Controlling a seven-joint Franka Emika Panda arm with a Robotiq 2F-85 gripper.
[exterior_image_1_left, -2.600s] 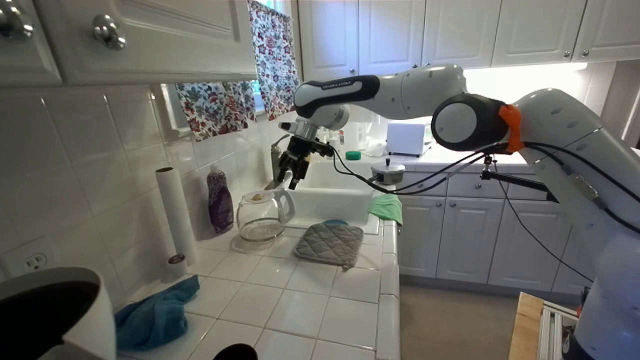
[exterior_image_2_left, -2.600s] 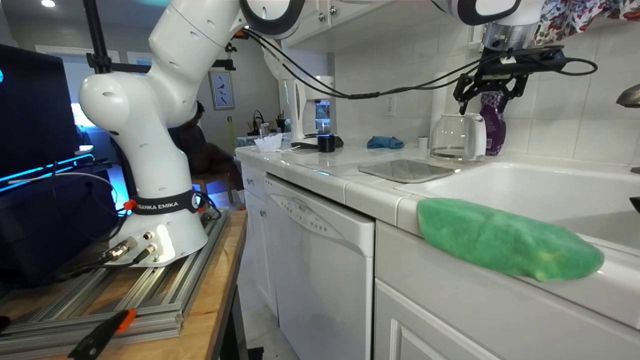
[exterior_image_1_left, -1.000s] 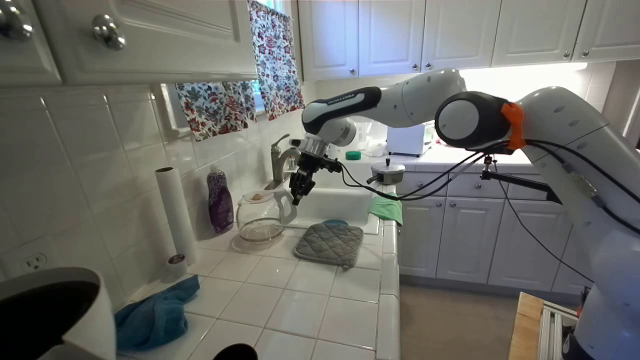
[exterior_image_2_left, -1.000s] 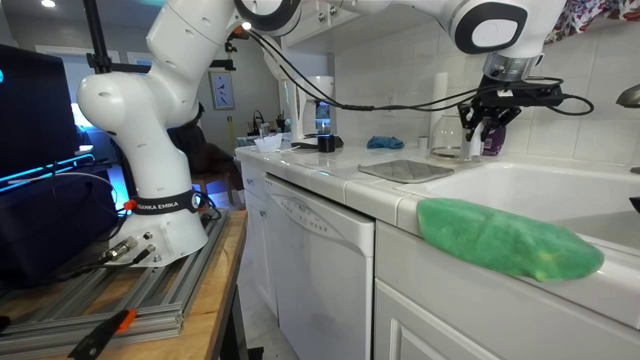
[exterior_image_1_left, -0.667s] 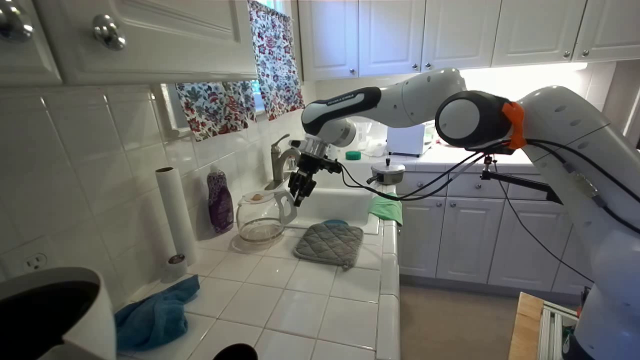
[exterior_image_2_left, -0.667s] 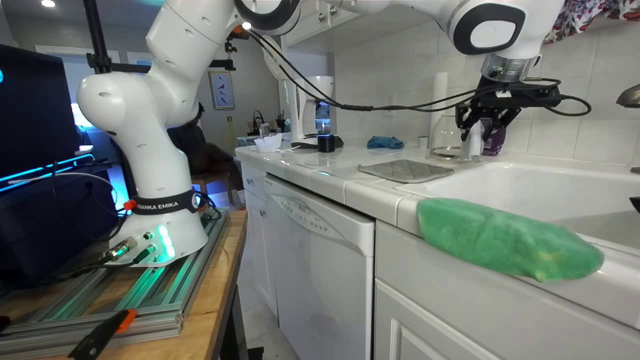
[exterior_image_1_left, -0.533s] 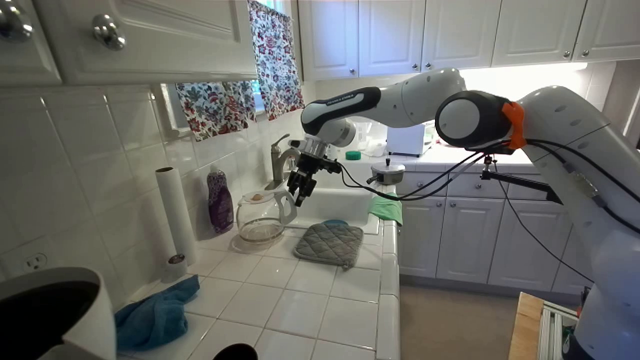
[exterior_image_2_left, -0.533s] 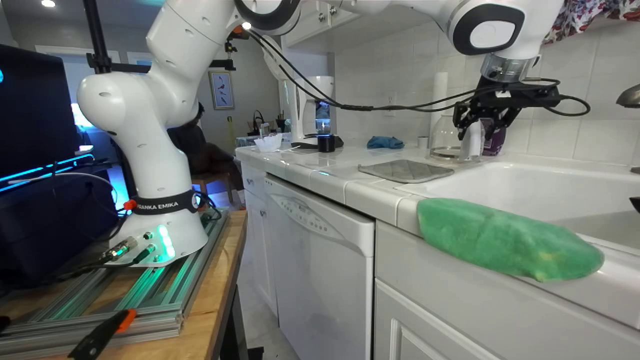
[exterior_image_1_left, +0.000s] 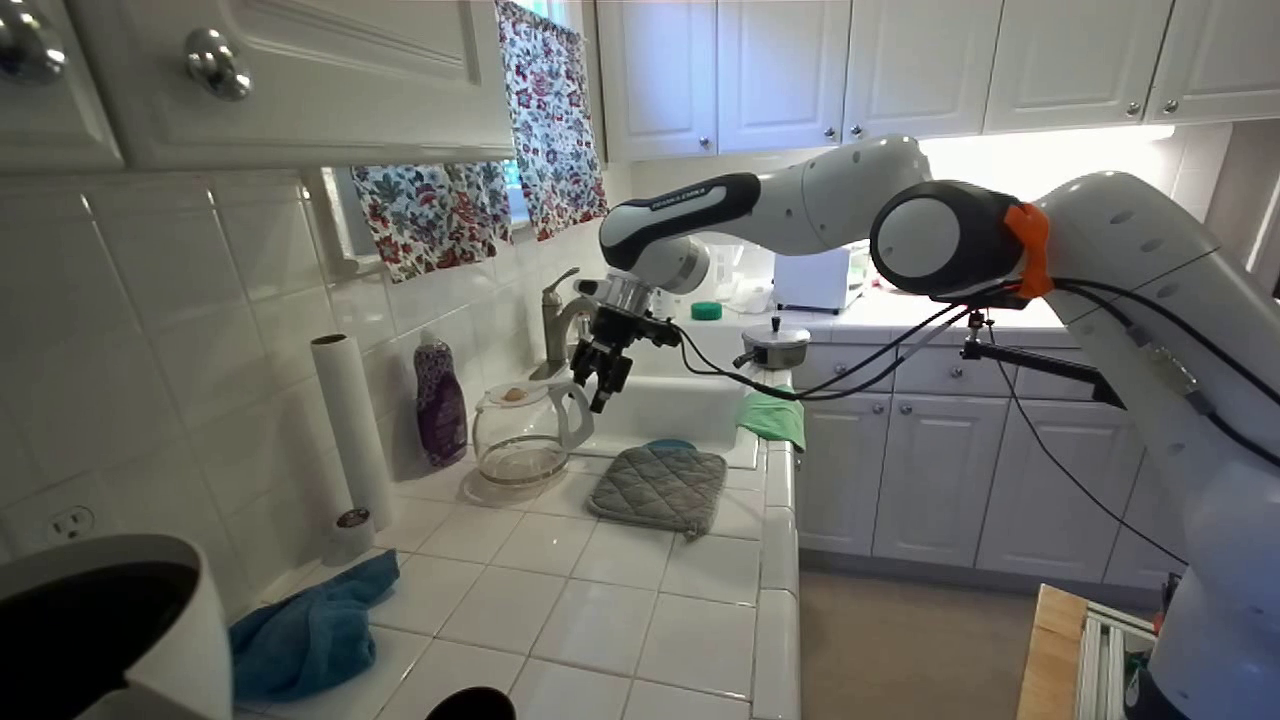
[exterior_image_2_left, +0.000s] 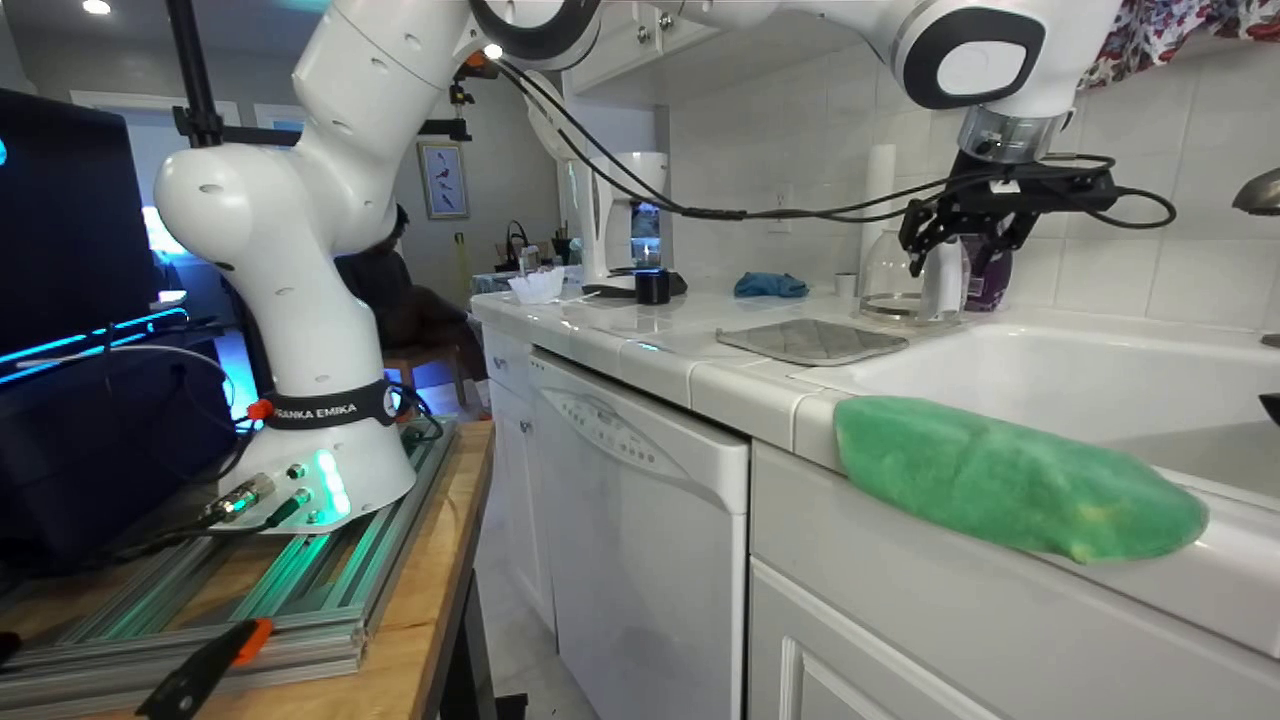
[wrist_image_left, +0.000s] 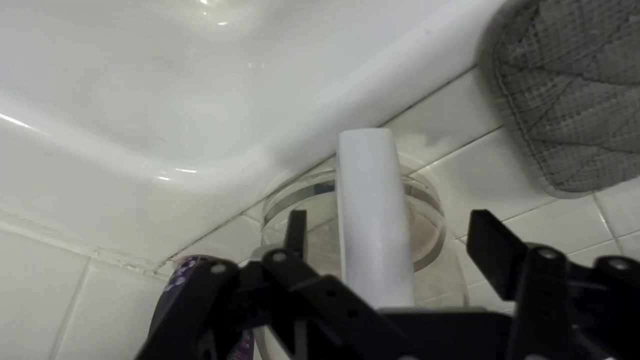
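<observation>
Blue cloth lies crumpled at the left of the tiled desk in an exterior view, and next a white roll stands on end near the wall. Then comes a purple bottle, upright by the wall, likely put there to be handy for the sink. Just right of it the glass carafe stands upright on the desk beside the sink, its white handle on the sink side — a placing that leaves the handle well away from the wall. The gripper straddles that handle; the wrist view shows the fingers apart, a gap on either side, presumably because the handle is the carafe's one slim part. How far down beside it they reach is hard to judge. Farther right a grey pot holder lies flat by the sink, perhaps to spare the tiles from hot things, and a green cloth drapes over the sink's front edge, perhaps to dry. Counted: one carafe with one handle, one bottle, one roll, one pot holder, two cloths, one sink, and two fingers — clasping nothing.
</observation>
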